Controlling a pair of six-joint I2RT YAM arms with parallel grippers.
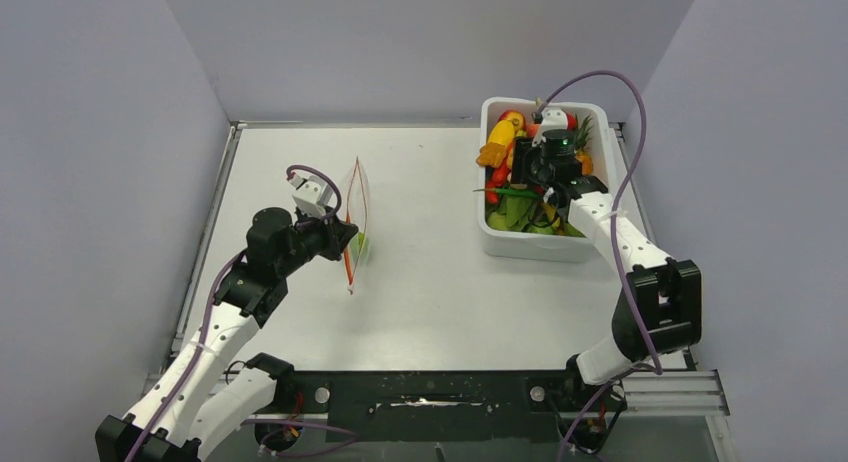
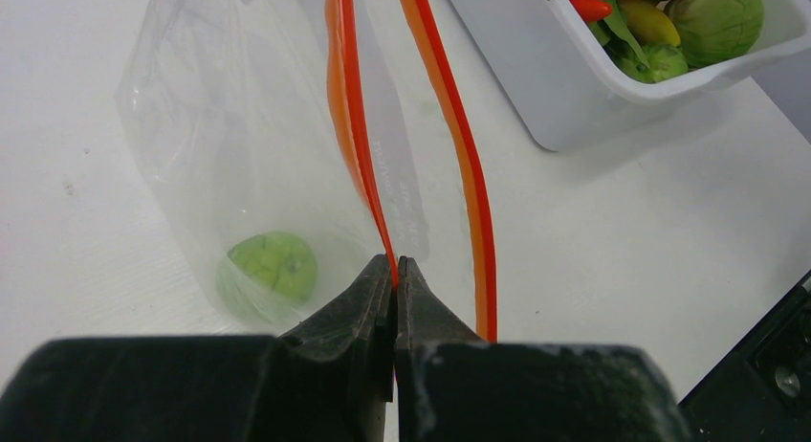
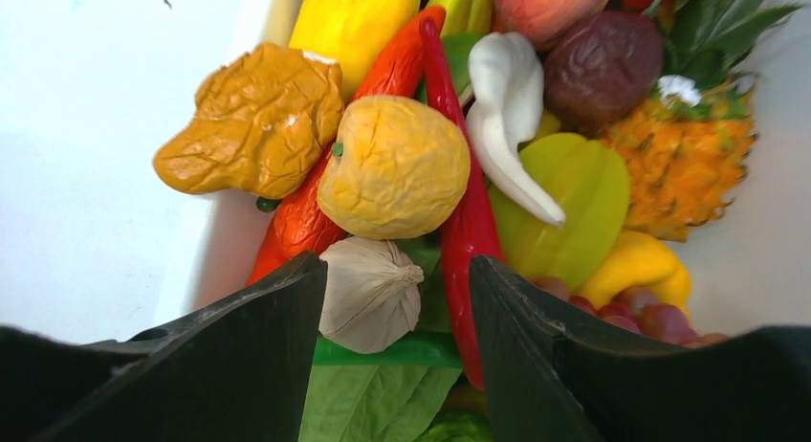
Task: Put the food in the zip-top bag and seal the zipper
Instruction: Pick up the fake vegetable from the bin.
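The clear zip-top bag (image 1: 357, 204) stands on edge at mid-left, its mouth open. My left gripper (image 1: 345, 240) is shut on one red-orange zipper strip (image 2: 349, 107) at the fingertips (image 2: 395, 262); the other strip (image 2: 461, 145) bows away to the right. A green toy fruit (image 2: 273, 265) lies inside the bag. My right gripper (image 1: 527, 182) hangs open over the food in the white tub (image 1: 530, 244). In the right wrist view, a white garlic (image 3: 368, 294) and the long red chili (image 3: 459, 193) lie between its open fingers (image 3: 397, 270), with a yellow wrinkled fruit (image 3: 392, 165) just beyond.
The tub (image 3: 206, 241) at the back right is piled with several toy fruits and vegetables, including a pineapple (image 3: 684, 160), a green star fruit (image 3: 569, 198) and grapes. The tub's near corner also shows in the left wrist view (image 2: 564, 98). Grey walls enclose the table.
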